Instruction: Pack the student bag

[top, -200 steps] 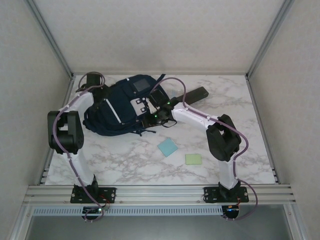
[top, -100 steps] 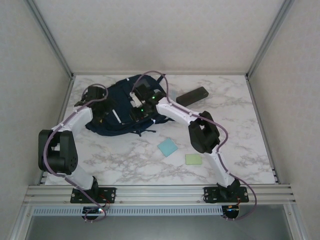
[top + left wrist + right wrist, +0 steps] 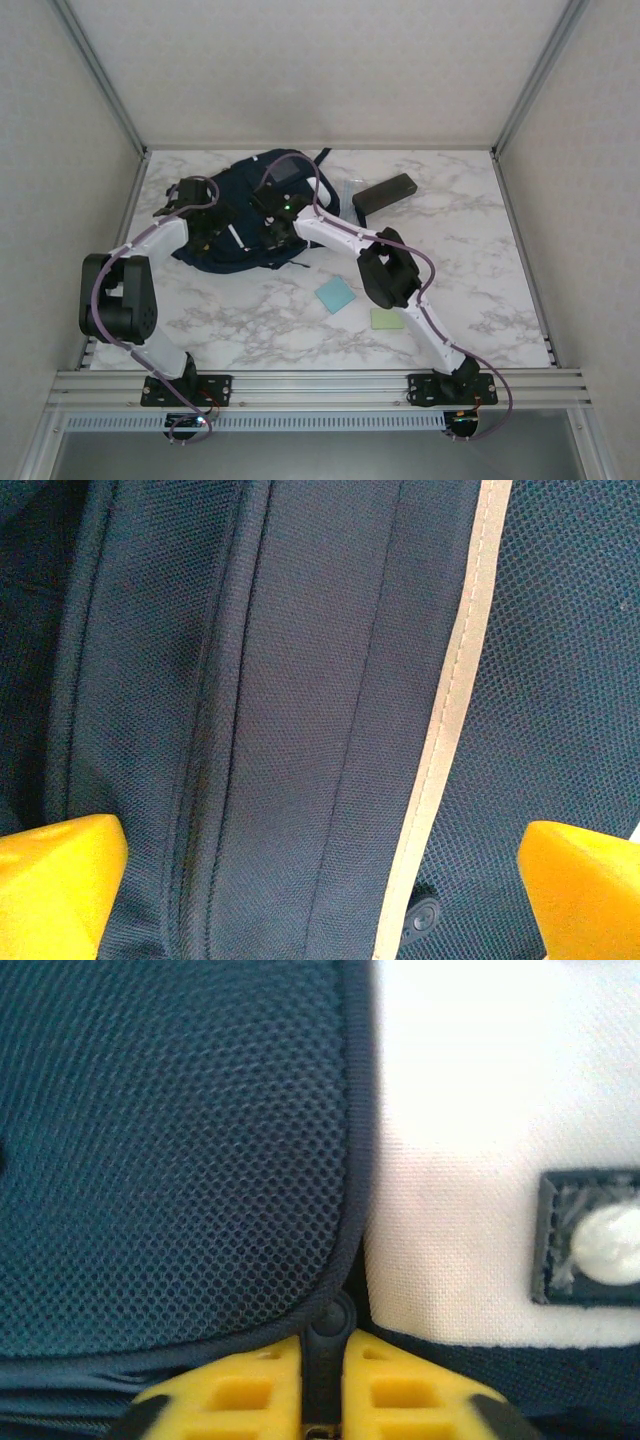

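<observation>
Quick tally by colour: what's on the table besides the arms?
Navy backpack: 1
Black oblong case: 1
Blue square pad: 1
Green square pad: 1
Total: 4, not counting a pale sliver beside the case, too small to tell.

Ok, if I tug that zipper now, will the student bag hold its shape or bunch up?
Likely floppy: the student bag lies slumped, and its mesh fabric looks soft, so it would probably bunch toward the right gripper, which seems shut on the zipper pull. It may also slide on the smooth marble table unless the open left gripper pins it.
</observation>
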Robot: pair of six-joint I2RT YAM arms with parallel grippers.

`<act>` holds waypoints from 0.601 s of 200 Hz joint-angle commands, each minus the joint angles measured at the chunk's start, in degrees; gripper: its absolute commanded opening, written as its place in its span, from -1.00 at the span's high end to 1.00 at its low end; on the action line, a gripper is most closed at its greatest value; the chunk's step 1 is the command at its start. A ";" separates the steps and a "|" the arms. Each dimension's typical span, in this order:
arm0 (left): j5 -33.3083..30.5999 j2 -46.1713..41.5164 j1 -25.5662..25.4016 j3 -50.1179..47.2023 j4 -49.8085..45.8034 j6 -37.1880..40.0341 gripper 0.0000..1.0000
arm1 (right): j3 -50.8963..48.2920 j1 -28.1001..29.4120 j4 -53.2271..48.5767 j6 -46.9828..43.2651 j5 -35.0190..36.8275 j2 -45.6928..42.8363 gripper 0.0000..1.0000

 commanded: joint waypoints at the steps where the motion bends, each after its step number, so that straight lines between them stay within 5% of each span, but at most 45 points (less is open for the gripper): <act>1: 0.88 1.56 -0.55 -0.93 0.40 -1.41 -1.00 | -8.26 -3.70 6.96 15.01 0.61 -2.63 0.90; 47: 0.54 2.42 -1.20 -0.06 1.06 -2.30 -1.00 | -34.61 -7.03 41.24 37.36 -10.54 -14.50 0.87; 120: 0.72 2.86 -2.25 2.60 0.48 -1.25 -1.00 | -42.45 -6.86 50.89 32.34 -15.83 -22.49 0.70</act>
